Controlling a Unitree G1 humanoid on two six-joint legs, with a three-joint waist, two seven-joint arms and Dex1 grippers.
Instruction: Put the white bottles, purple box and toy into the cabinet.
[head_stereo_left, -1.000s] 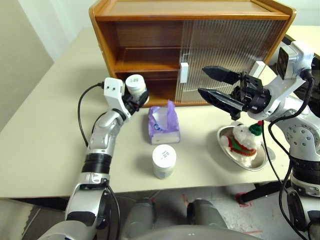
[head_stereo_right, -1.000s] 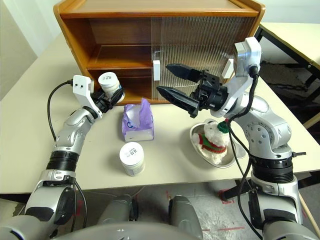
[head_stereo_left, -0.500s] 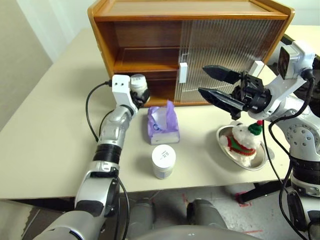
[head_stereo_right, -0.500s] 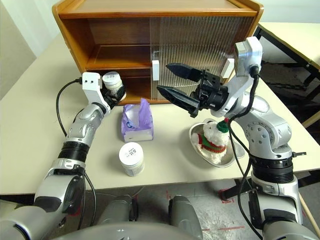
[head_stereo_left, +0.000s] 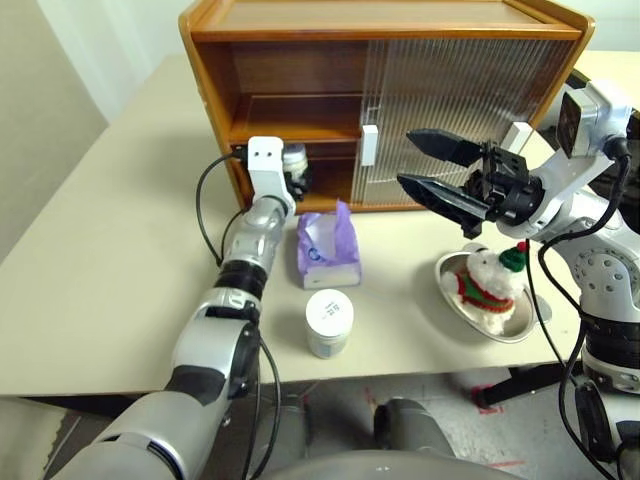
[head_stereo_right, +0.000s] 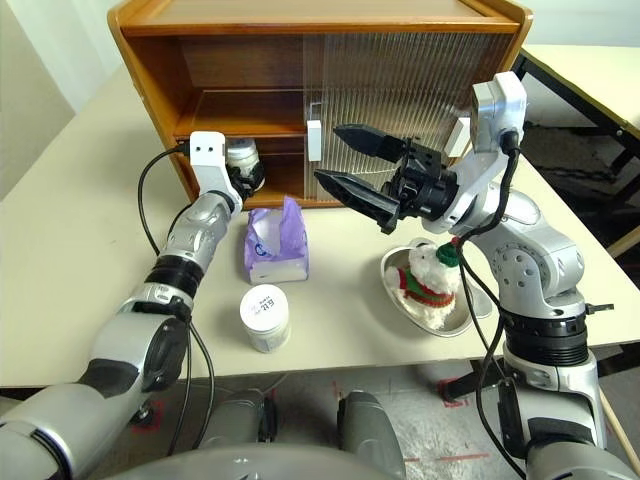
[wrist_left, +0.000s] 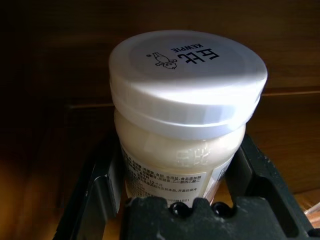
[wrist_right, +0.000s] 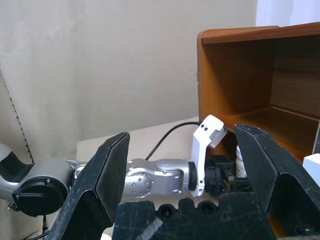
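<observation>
Left claw (head_stereo_left: 293, 170): pinches one white bottle (wrist_left: 186, 110) at the open lower shelf of the cabinet (head_stereo_left: 290, 60), which stands at the far edge of the worktop (head_stereo_left: 110, 260).
Right claw (head_stereo_left: 432, 172): spread wide, holds nothing, hangs above the worktop in front of the ribbed door (head_stereo_left: 450, 90).
Other white bottle (head_stereo_left: 328, 322): near the front edge.
Purple box (head_stereo_left: 325, 245): just in front of the cabinet.
Toy (head_stereo_left: 487, 280): sits in a silver dish (head_stereo_left: 520, 325) near the right edge.
Risk: the bottle may bump the shelf edge and slip out.
Risk: let go too soon, it may tip and roll out.
</observation>
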